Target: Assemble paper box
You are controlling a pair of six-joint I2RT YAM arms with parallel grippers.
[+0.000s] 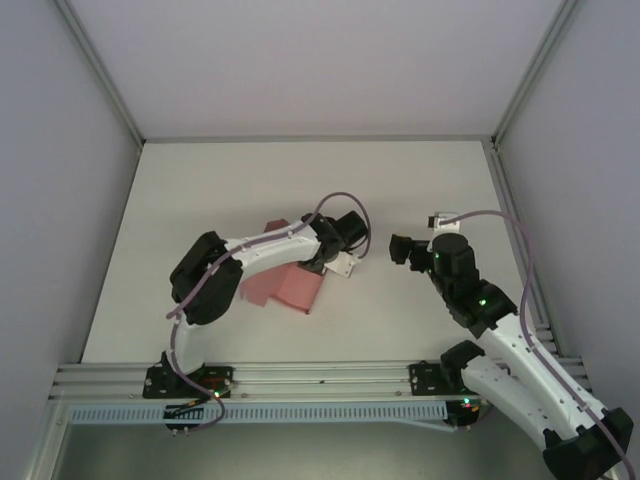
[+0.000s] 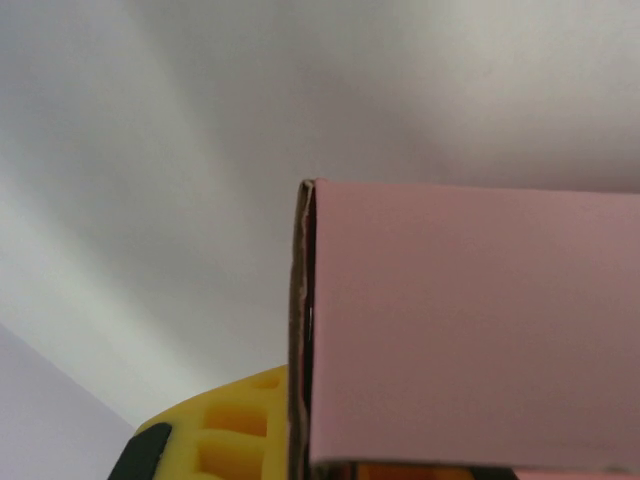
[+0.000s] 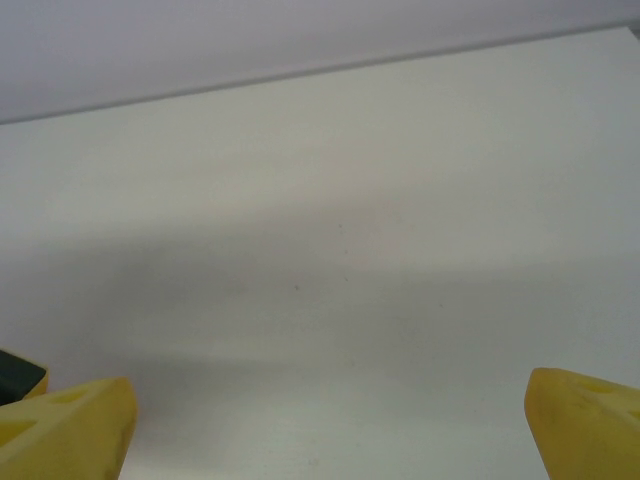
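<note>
Top external view: pink paper box (image 1: 296, 287), part-folded, at mid-worktop (image 1: 250, 180) beneath the left arm's wrist. Left gripper (image 1: 340, 262): jaws closed on a pink panel of the box. Right gripper (image 1: 405, 248): jaws spread wide, holding nothing, apart to the box's right.

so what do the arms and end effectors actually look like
The left arm and right arm have white links between black joints, with a lilac cable running along each. Small green lights glow on the right arm's joints. The end effector fingers are yellow with moulded recesses.
</note>
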